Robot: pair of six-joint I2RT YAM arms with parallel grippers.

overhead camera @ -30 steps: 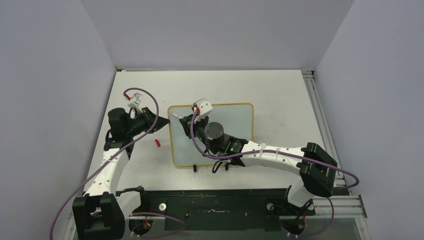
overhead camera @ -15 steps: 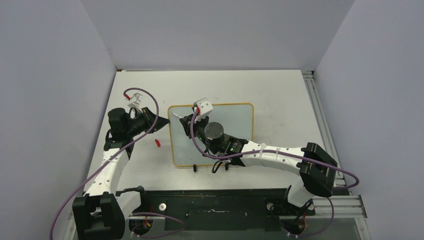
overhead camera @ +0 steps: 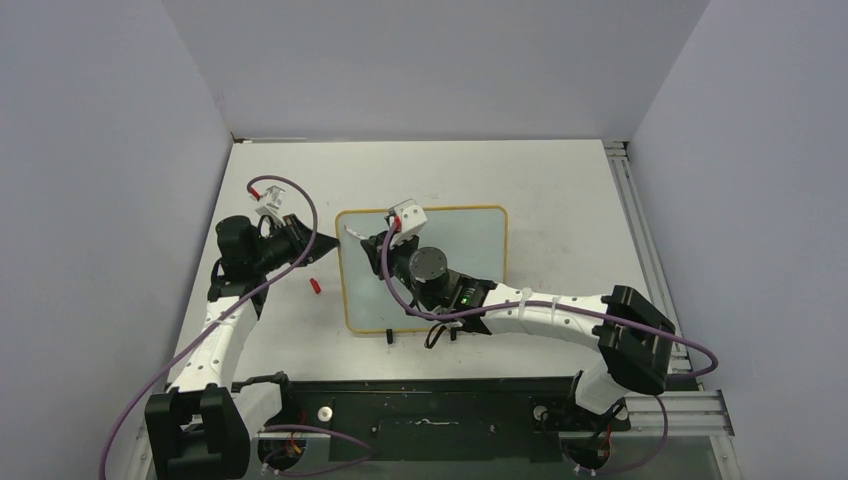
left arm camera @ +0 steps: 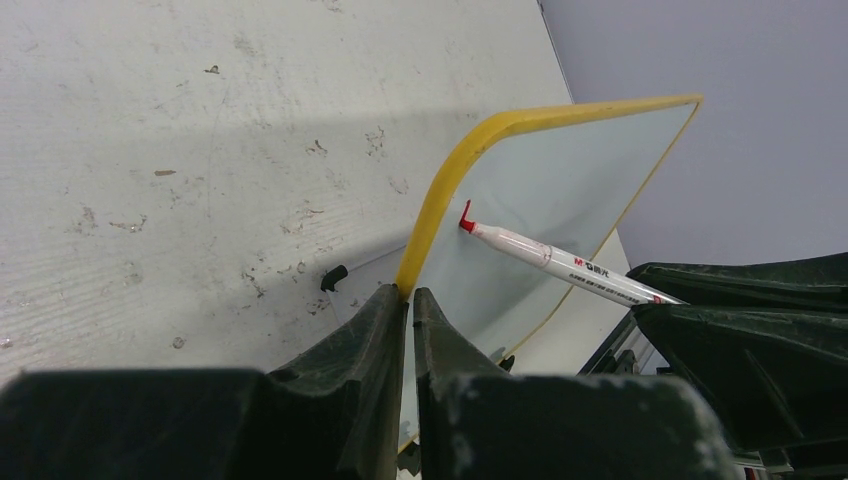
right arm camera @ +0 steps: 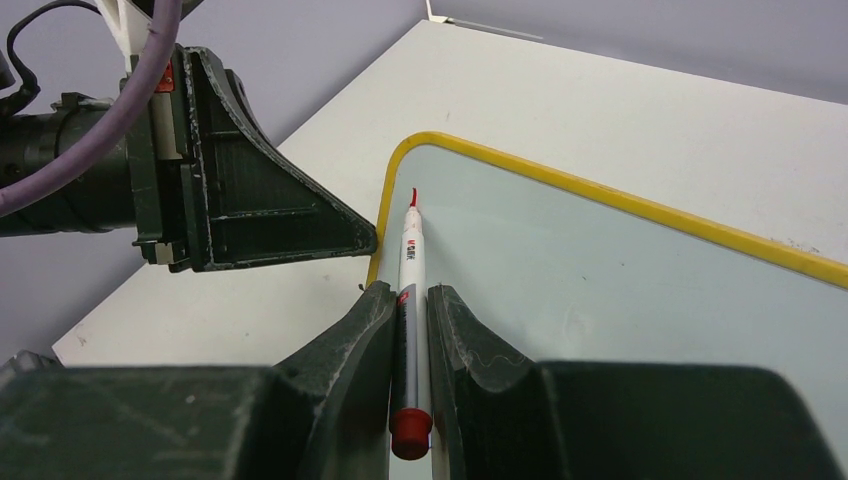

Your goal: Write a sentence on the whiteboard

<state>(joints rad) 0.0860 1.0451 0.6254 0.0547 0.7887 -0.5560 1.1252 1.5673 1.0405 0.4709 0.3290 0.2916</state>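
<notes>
The whiteboard (overhead camera: 470, 250), pale with a yellow-orange frame, lies mid-table. My left gripper (overhead camera: 335, 242) is shut on its left edge; the left wrist view shows the frame (left arm camera: 440, 205) pinched between the jaws of the left gripper (left arm camera: 410, 293). My right gripper (overhead camera: 368, 240) is shut on a white marker (right arm camera: 411, 280) with a red end plug. Its red tip (right arm camera: 414, 197) touches the board (right arm camera: 600, 290) near the top left corner. A short red stroke shows at the tip (left arm camera: 465, 217). No written sentence is visible on the board.
A small red marker cap (overhead camera: 315, 286) lies on the table left of the board. Two black feet (overhead camera: 389, 338) stick out at the board's near edge. Grey walls enclose the table, and a metal rail (overhead camera: 640, 240) runs along its right side.
The right gripper and marker have shifted very slightly; the left arm and the board have not visibly moved.
</notes>
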